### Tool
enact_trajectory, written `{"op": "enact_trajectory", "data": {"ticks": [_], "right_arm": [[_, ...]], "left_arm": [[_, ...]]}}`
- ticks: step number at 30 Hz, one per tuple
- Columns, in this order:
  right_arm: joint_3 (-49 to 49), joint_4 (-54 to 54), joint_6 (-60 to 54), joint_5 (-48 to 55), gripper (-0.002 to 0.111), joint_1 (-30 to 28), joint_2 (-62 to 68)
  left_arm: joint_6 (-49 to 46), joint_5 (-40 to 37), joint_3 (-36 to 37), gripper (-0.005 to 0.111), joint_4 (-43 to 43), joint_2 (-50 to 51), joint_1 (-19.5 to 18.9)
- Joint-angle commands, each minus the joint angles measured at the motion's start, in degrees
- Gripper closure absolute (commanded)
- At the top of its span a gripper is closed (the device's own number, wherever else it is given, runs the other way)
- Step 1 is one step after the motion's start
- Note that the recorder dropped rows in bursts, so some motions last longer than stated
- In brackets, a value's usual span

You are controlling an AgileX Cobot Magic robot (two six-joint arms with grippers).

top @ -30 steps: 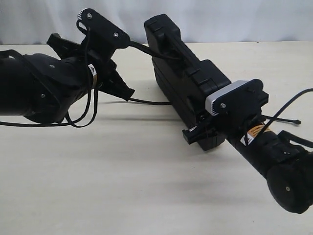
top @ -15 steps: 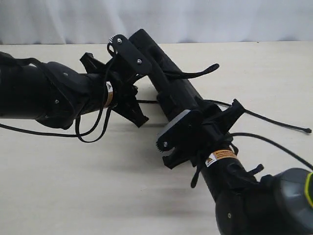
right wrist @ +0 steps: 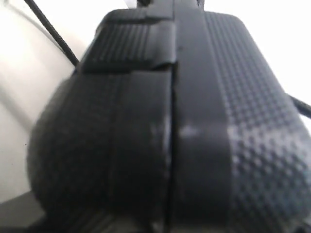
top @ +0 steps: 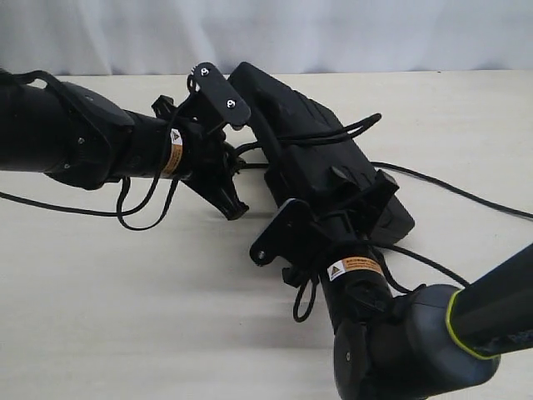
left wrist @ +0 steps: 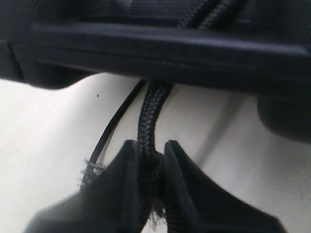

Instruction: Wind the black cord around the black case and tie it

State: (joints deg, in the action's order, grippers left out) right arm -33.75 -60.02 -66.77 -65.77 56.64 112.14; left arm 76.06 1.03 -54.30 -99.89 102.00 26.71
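Note:
The black case lies slantwise mid-table. Its near end is gripped by my right gripper, though the fingers are hidden behind it. Seen from the right wrist, the case's dimpled shell fills the picture. My left gripper sits right beside the case's left edge, shut on the braided black cord. From the jaws the cord runs under the case edge, with frayed fibres showing at the pinch. One stretch of cord crosses over the case, and another trails off to the right.
The cream table stretches out at the front left, and a white backdrop stands behind it. Thin glossy robot wires hang in loops under the left arm. Most of the front right is filled by the right arm's bulky joint.
The right gripper has rolled the case over and shifted leftward and nearer. The left gripper moved right, close against the case. The cord now crosses over the case.

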Motion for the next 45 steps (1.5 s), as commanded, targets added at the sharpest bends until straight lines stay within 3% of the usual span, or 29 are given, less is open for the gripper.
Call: {"op": "enact_trajectory", "data": {"ticks": [1,6,10,25,36,45], "right_arm": [[-0.1,-2.7,1.2,6.2,0.072,-0.5,0.4],[-0.2,-6.4,1.2,6.2,0.043,-0.5,0.4],[-0.2,-8.0,1.2,8.6,0.032,-0.5,-0.7],[-0.1,-10.2,0.0,30.2,0.031,-0.5,-12.7],[-0.1,-11.1,1.7,31.6,0.031,-0.5,-13.6],[-0.1,-11.1,1.4,31.5,0.031,-0.5,-13.7]], "left_arm": [[-0.4,1.1,-1.4,0.107,-0.1,0.4,0.0],[-0.5,0.6,-1.9,0.107,-0.1,0.4,-0.2],[-0.5,0.3,-1.9,0.107,-0.1,0.4,-0.2],[-0.5,3.0,-1.9,0.107,-0.1,0.4,-0.2],[-0.9,8.6,-3.2,0.107,1.0,0.4,-0.1],[-1.3,8.8,-3.8,0.107,3.2,0.4,-0.1]]}}
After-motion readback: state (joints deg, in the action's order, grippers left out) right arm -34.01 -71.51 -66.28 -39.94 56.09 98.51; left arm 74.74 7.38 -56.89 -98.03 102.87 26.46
